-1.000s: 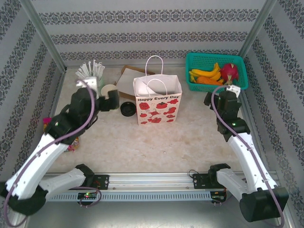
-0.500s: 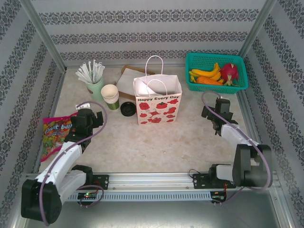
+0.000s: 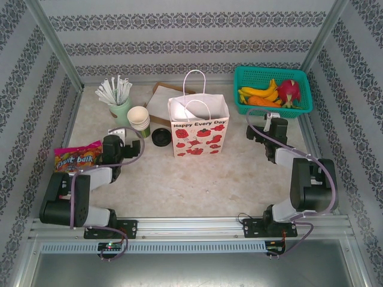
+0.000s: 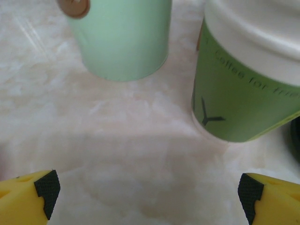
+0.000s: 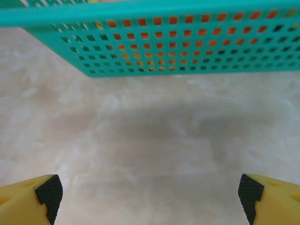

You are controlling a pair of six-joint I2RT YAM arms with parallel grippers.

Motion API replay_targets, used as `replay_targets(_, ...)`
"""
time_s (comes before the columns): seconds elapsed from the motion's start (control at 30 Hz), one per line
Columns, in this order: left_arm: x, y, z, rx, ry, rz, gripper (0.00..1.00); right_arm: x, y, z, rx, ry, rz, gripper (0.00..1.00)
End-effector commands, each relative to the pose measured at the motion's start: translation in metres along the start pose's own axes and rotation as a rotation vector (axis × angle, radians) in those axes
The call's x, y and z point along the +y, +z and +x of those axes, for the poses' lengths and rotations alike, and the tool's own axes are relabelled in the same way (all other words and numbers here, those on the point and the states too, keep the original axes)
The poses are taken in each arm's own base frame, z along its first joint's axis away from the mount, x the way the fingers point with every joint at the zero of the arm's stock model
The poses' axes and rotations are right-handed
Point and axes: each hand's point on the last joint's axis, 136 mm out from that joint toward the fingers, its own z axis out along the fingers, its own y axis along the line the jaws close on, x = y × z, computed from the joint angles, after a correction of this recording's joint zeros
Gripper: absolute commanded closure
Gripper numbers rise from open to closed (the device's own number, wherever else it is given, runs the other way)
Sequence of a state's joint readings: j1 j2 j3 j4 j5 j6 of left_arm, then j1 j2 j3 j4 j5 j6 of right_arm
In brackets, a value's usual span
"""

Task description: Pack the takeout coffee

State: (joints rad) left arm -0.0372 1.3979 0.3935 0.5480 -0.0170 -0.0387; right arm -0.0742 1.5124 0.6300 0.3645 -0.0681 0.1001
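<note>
Takeout coffee cups (image 3: 139,119) stand upright at table's back-left, betw. pale green straw cup (image 3: 119,107) and a loose black lid (image 3: 160,137), w/ paper bag (image 3: 198,128) upright just right of the lid. L to R: candy bag (image 3: 75,158), then left gripper (image 3: 119,133), jaws wide apart and empty, near the cups. Right gripper (image 3: 272,122) is likewise spread, holding nothing, just in front of teal basket (image 3: 242,104).

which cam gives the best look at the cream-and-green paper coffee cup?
Top external: the cream-and-green paper cup stands whole there, no lid on, between the pale green straw cup and a round black plastic lid. Left wrist is closer but cuts off its top. Right wrist faces the teal plastic basket.
</note>
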Motion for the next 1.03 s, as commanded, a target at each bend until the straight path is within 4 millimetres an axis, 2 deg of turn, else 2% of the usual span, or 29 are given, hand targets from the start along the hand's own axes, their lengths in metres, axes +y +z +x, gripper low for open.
replay_targets(0.0, -0.009, 0.004, -0.040, -0.166, 0.064, 0.061, 0.01, 0.019, -0.003, -0.018, -0.099, -0.051, -0.089, 0.02)
replay_targets(0.07, -0.010, 0.012, -0.027, -0.195, 0.064, 0.067, 0.01, 0.025, -0.007, -0.016, -0.130, -0.084, -0.102, 0.02)
replay_targets(0.1, -0.006, 0.015, -0.029, -0.228, 0.051, 0.046, 0.01, 0.028, -0.009, -0.016, -0.142, -0.098, -0.104, 0.02)
replay_targets(0.13, -0.003, 0.016, -0.021, -0.177, 0.040, 0.040, 0.01, 0.031, -0.011, -0.015, -0.154, -0.112, -0.104, 0.02)
replay_targets(0.27, 0.012, 0.022, -0.026, -0.141, -0.005, -0.034, 0.00, 0.037, -0.016, -0.012, -0.190, -0.157, -0.098, 0.02)
replay_targets(0.37, 0.014, 0.021, -0.026, -0.153, -0.009, -0.044, 0.00, 0.035, -0.020, -0.007, -0.238, -0.153, -0.090, 0.02)
replay_targets(0.43, 0.014, 0.022, -0.025, -0.143, -0.008, -0.045, 0.00, 0.033, -0.023, -0.007, -0.339, -0.134, -0.091, 0.02)
replay_targets(0.5, 0.014, 0.022, -0.025, -0.142, -0.007, -0.045, 0.00, 0.027, -0.018, -0.004, -0.257, -0.127, -0.057, 0.02)
replay_targets(0.57, 0.014, 0.021, -0.025, -0.142, -0.007, -0.044, 0.00, 0.025, -0.019, -0.007, -0.298, -0.112, -0.047, 0.02)
replay_targets(1.0, 0.012, 0.022, -0.025, -0.141, -0.002, -0.033, 0.00, 0.024, -0.019, -0.006, -0.278, -0.116, -0.043, 0.02)
